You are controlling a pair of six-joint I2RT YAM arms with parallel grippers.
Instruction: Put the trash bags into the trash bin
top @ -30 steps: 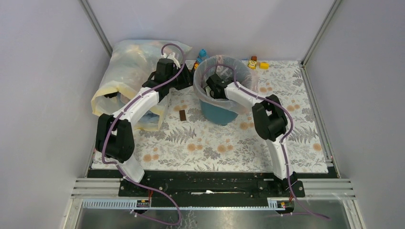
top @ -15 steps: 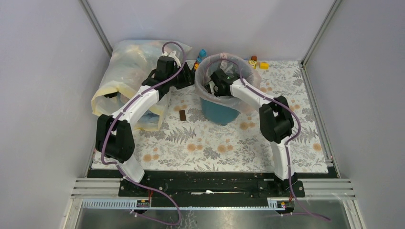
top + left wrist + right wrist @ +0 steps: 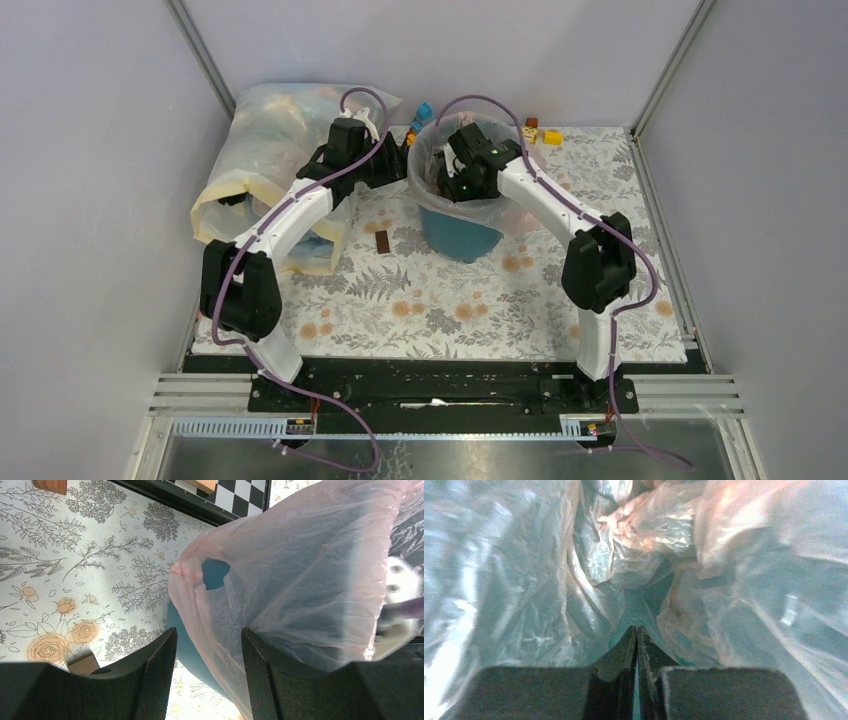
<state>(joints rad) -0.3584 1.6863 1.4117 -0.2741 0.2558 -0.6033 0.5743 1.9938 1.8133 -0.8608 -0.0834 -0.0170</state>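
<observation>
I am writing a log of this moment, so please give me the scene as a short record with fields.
bin: teal trash bin, upright
bag: pink trash bag, draped over the bin's rim
left gripper: open, by the bag's edge
right gripper: shut, inside the bag
beside: yellowish sack

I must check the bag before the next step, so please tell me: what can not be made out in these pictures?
1. Floor of the trash bin: right wrist view, crumpled trash bag covers it; top view, right arm blocks the opening.
2. Whether the right gripper pinches film: right wrist view, its jaws nearly meet, the slit is dark.
3. Small coloured pieces at the far edge: top view, too small.
</observation>
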